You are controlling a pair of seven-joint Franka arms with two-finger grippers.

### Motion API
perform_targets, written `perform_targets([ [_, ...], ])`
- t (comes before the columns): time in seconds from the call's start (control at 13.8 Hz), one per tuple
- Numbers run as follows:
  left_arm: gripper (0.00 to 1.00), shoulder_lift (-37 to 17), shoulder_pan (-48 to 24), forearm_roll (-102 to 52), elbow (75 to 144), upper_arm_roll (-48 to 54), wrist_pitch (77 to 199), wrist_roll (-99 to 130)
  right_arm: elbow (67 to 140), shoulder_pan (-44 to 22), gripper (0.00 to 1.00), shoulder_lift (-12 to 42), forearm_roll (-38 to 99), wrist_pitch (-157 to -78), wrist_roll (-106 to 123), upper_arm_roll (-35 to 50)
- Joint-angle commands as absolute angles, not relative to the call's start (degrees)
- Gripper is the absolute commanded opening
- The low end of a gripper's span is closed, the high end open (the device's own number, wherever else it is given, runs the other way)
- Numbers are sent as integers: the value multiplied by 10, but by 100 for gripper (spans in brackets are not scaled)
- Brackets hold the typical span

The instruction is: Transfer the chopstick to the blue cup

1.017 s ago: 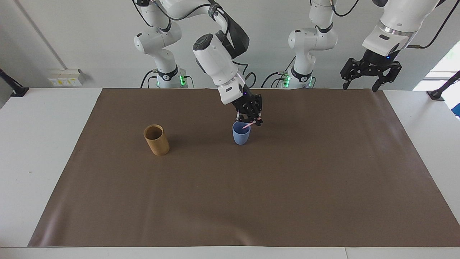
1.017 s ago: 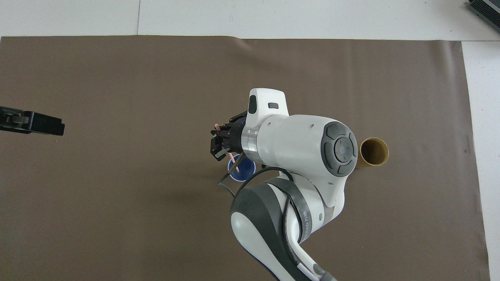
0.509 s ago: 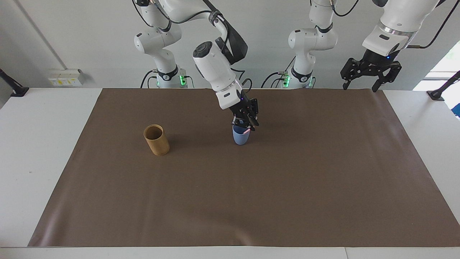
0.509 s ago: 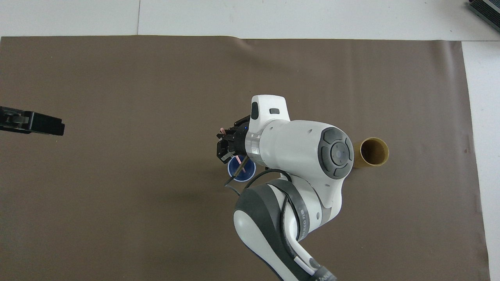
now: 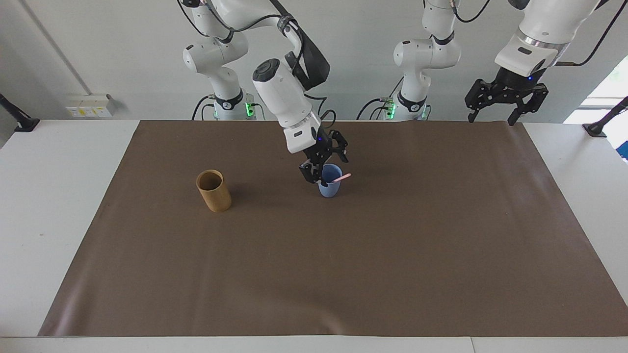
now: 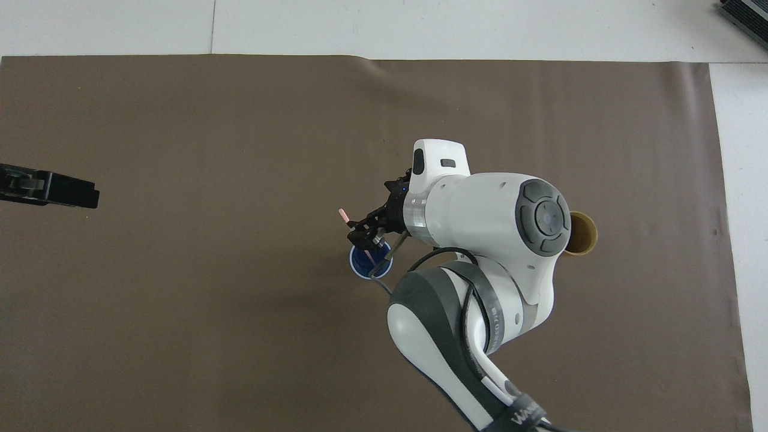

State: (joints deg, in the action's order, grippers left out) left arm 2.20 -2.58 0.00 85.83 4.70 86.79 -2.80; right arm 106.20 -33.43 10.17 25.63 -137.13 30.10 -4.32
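Chopstick (image 5: 341,177) now leans in the blue cup (image 5: 329,187), its lower end inside and its pink upper end slanting out over the rim toward the left arm's end of the table; a second ago it was pinched in the right gripper (image 5: 325,163) just above the cup. That gripper's fingers have since spread wide and hold nothing. It hangs just above the cup's rim, on the side toward the right arm's end, and has drawn back that way from the cup. The cup stands upright on the brown mat (image 5: 314,274), unmoved. A tan cylinder cup (image 5: 214,190) stands well apart from the blue cup, toward the right arm's end, also unmoved. The left gripper (image 5: 506,100) waits raised over the mat's edge, well apart from the blue cup toward the left arm's end, fingers spread as before.
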Motion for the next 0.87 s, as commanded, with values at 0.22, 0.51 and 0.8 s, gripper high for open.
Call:
perform_targets([
  [0.22, 100, 22, -16, 6, 850, 54, 856, -36, 998, -235, 100, 59, 73, -1166, 94, -39],
  [0.51, 100, 21, -16, 6, 850, 54, 856, -36, 971, -173, 100, 27, 18, -1024, -1, -40],
  [0.8, 100, 21, -16, 6, 851, 54, 856, -36, 913, -102, 100, 21, 15, -923, 1, -40],
])
